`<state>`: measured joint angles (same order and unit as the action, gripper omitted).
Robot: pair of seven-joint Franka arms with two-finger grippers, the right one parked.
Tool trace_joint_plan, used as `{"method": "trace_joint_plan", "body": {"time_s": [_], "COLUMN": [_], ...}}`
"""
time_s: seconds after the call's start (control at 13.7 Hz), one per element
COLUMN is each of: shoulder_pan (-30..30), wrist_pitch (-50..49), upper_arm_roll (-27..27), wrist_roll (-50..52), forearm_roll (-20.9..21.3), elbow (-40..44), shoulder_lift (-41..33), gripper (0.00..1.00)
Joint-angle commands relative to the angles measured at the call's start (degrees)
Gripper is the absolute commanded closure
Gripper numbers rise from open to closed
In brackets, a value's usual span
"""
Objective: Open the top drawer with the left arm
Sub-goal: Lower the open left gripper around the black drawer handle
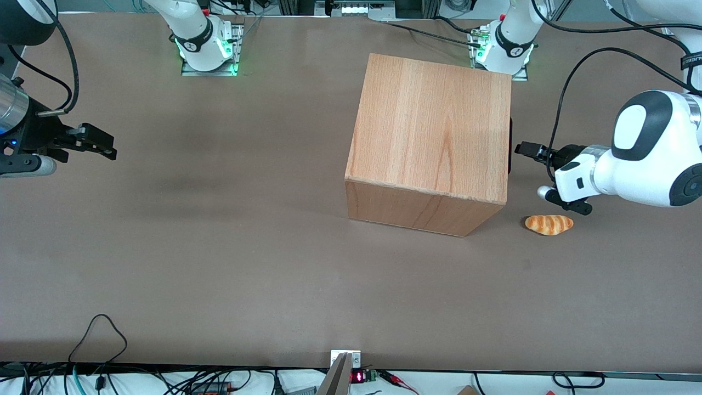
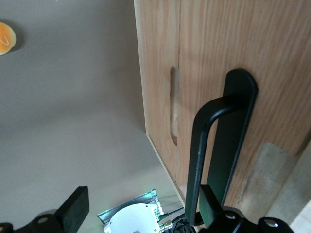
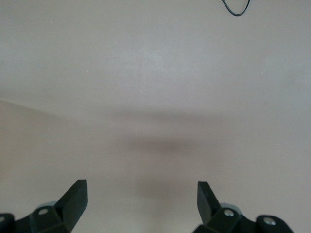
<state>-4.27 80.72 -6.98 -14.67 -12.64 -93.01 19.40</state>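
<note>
Brown surface [image 1: 219, 247] | pale-wood top drawer [image 2: 252, 53] closed | black two-finger gripper [image 1: 526, 149] near slim black bar handle [image 2: 214, 141] | jaws wide open, empty.

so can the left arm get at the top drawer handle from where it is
Probably yes: the gripper is open in front of the drawer, nothing between, one finger already by the handle.
</note>
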Motion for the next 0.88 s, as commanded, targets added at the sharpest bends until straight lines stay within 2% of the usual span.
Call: {"method": "trace_joint_plan", "body": {"time_s": [0.0,0.29,0.8], "shoulder_pan": [-0.03,-0.03,0.14], "wrist_pitch": [-0.73,-0.56,1.28], "upper_arm_roll": [-0.22,-0.66,-0.66], "wrist_roll": [-1.15,-2.64,-3.18], "forearm_roll": [-1.42,-3.27,-3.45], "elbow": [-0.15,-0.77,-0.77], "shoulder_lift": [-0.33,1.16,3.01], "gripper": [0.0,0.0,0.0]}}
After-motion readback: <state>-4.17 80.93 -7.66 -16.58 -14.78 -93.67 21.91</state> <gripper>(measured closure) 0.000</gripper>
